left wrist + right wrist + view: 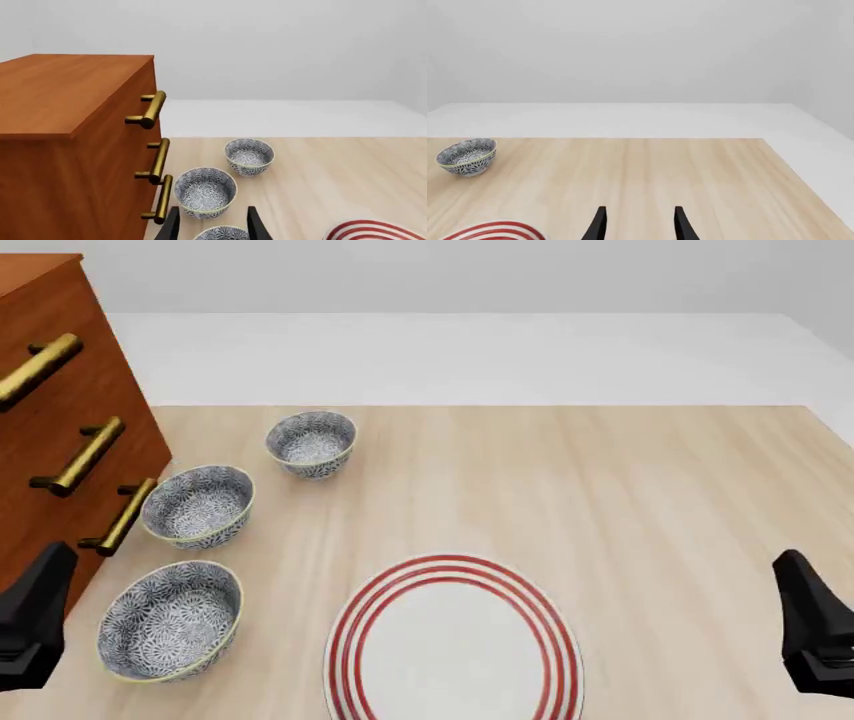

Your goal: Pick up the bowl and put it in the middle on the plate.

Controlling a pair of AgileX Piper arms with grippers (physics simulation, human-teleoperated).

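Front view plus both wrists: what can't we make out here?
- Plate: near edge cut off by the front view's bottom; each wrist view catches only a sliver of its rim.
- Nearest bowl: in the left wrist view only its far rim shows, between the left gripper fingers, at the frame edge.
- Drawer cabinet: cut by the front view's left edge.
- Right gripper: only finger tips show; the front view shows just dark arm parts.

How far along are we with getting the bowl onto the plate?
Nothing is done yet: the plate is bare and all three patterned bowls sit on the table. The left gripper is open, not yet at the nearest bowl. The right gripper is open, holding nothing. Grasp, lift and placement remain.
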